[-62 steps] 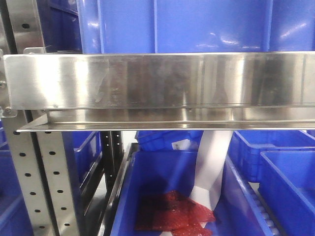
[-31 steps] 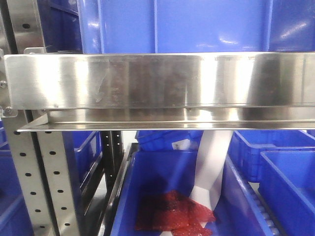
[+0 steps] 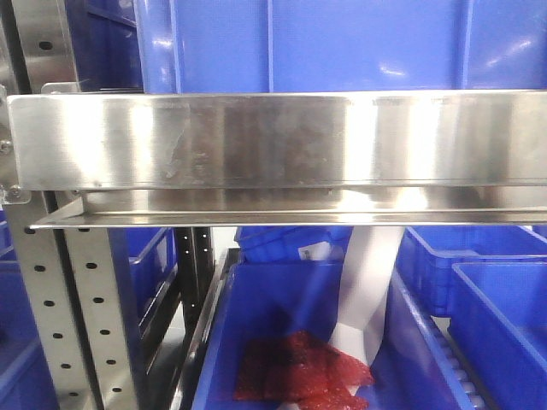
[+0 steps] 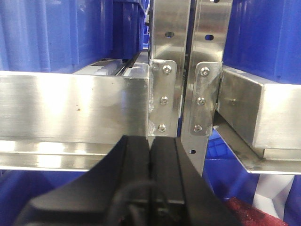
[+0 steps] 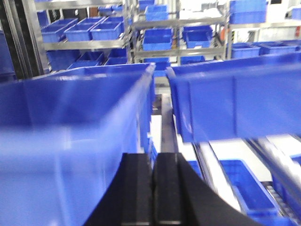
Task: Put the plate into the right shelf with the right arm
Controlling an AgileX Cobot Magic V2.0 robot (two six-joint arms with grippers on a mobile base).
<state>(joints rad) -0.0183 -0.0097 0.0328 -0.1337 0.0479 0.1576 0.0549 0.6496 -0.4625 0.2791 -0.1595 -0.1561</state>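
Observation:
The plate is out of view in every frame. The right shelf's broad steel front rail point(image 3: 273, 141) fills the front view, with a big blue bin point(image 3: 342, 43) standing on it. My left gripper point(image 4: 150, 141) is shut with nothing between its black fingers, close in front of two perforated uprights point(image 4: 169, 70) where two steel rails meet. My right gripper point(image 5: 153, 157) is also shut and empty, hovering between two blue bins point(image 5: 70, 141) at rim height. That wrist view is blurred.
Below the rail, a lower blue bin point(image 3: 282, 325) holds red packets point(image 3: 299, 376) and a white strip point(image 3: 367, 290). More blue bins point(image 3: 496, 299) sit to the right. A perforated post point(image 3: 77, 316) stands at the left. Distant racks of bins point(image 5: 155, 37) line the background.
The front view is nearly the same; only the reflections on the steel rail have shifted slightly.

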